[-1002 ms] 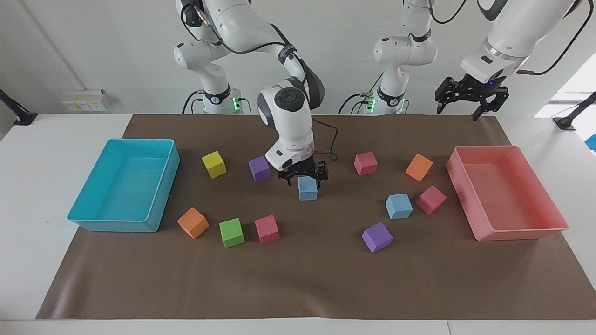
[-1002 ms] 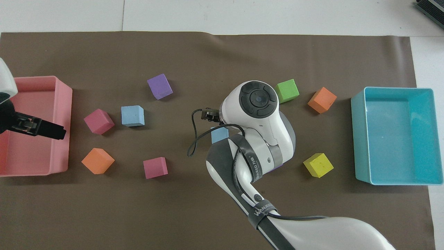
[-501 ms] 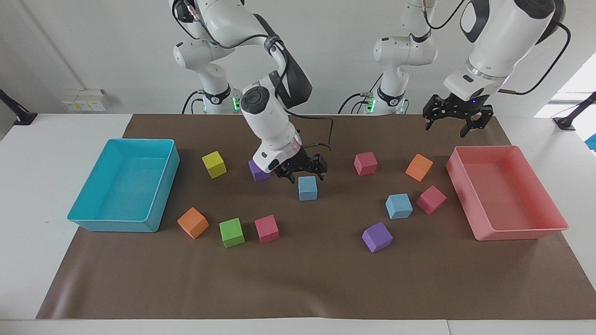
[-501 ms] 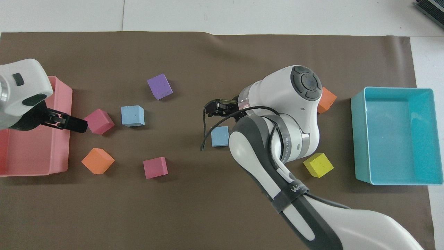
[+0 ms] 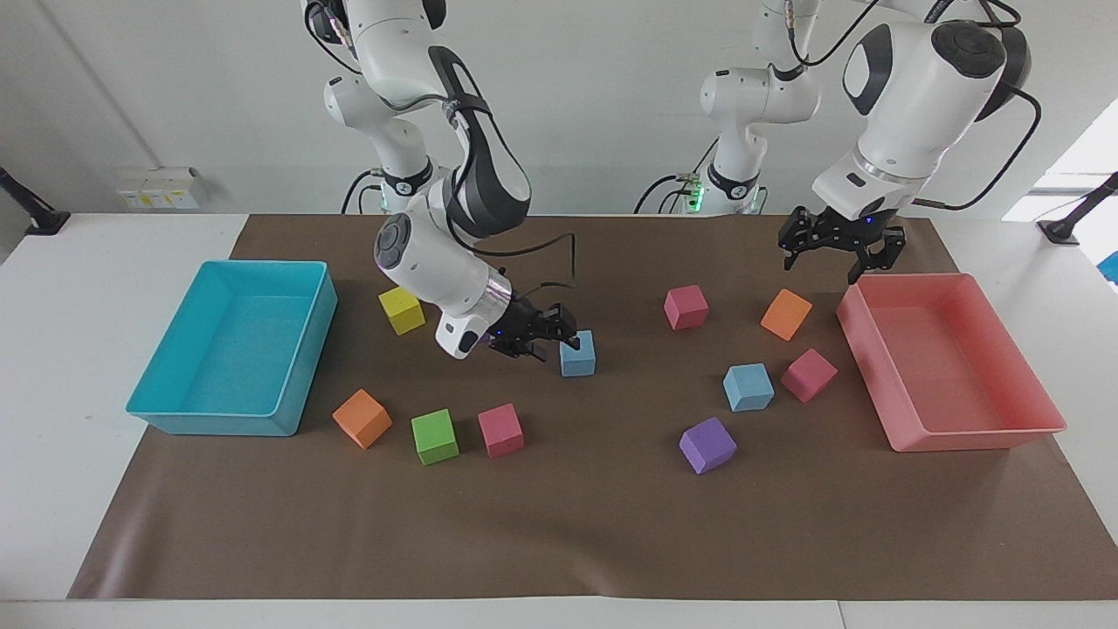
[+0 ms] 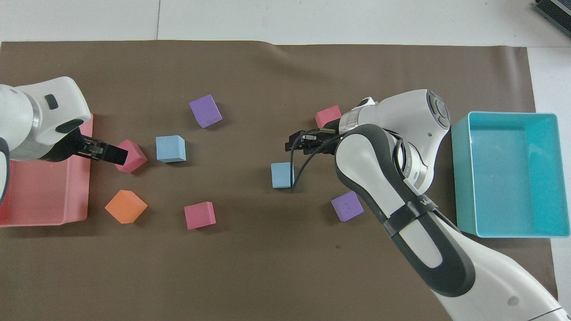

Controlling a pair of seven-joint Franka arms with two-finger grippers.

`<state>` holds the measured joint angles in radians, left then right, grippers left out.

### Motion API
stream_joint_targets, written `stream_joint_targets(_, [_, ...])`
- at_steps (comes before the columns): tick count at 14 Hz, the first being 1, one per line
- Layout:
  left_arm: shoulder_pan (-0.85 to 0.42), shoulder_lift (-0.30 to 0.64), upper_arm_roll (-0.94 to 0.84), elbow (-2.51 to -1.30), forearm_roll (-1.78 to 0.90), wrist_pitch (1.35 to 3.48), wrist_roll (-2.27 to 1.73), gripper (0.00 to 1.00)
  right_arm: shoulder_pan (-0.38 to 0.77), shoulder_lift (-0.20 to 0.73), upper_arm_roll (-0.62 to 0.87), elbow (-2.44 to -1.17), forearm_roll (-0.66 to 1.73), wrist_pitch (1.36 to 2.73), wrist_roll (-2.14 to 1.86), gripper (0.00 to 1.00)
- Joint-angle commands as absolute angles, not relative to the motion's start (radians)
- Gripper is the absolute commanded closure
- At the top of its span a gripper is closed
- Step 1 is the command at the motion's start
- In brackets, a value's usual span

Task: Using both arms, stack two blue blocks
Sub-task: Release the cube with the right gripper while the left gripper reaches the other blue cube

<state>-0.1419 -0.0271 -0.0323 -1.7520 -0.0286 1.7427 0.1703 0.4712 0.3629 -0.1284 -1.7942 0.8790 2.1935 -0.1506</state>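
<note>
One blue block (image 5: 577, 353) sits on the brown mat near the middle; it also shows in the overhead view (image 6: 282, 174). The second blue block (image 5: 748, 387) lies nearer the left arm's end, beside a pink cube (image 5: 809, 375), and shows in the overhead view (image 6: 170, 149). My right gripper (image 5: 550, 339) is open and empty, tilted, just beside the middle block toward the right arm's end; it also appears in the overhead view (image 6: 295, 141). My left gripper (image 5: 825, 258) is open and empty, in the air over the pink cube (image 6: 129, 156) by the pink tray.
A cyan tray (image 5: 262, 265) stands at the right arm's end, a pink tray (image 5: 952, 367) at the left arm's end. Yellow (image 5: 402, 309), orange (image 5: 786, 314), green (image 5: 435, 436), purple (image 5: 707, 445) and pink (image 5: 686, 307) cubes lie scattered on the mat.
My right gripper stayed beside the middle blue block on the mat and tilted. My left gripper came down from over the pink tray toward the cubes.
</note>
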Motion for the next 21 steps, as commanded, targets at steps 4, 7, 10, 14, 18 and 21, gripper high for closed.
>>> stream_joint_targets(4, [-0.193,-0.046,-0.02,-1.796,-0.037,1.785,0.08,0.0,0.434,0.337,-0.117,-1.916,1.032,2.24,-0.293,1.0])
stream_joint_targets(7, [-0.195,-0.023,-0.018,-1.831,-0.037,1.834,0.075,0.0,0.419,0.334,-0.118,-1.98,1.162,2.244,-0.403,1.0])
stream_joint_targets(10, [-0.195,0.018,-0.018,-1.881,-0.037,1.943,0.074,0.0,0.417,0.334,-0.117,-2.04,1.28,2.281,-0.504,1.0])
stream_joint_targets(14, [-0.195,0.076,-0.017,-1.925,-0.034,2.055,0.042,0.0,0.42,0.345,-0.117,-2.066,1.411,2.284,-0.557,1.0])
stream_joint_targets(18, [-0.216,0.164,-0.014,-1.927,-0.022,2.198,-0.057,0.0,0.417,0.345,-0.118,-2.08,1.442,2.283,-0.558,1.0])
stream_joint_targets(21, [-0.209,0.201,-0.014,-1.927,-0.005,2.244,-0.06,0.0,0.419,0.345,-0.118,-2.08,1.442,2.283,-0.564,1.0])
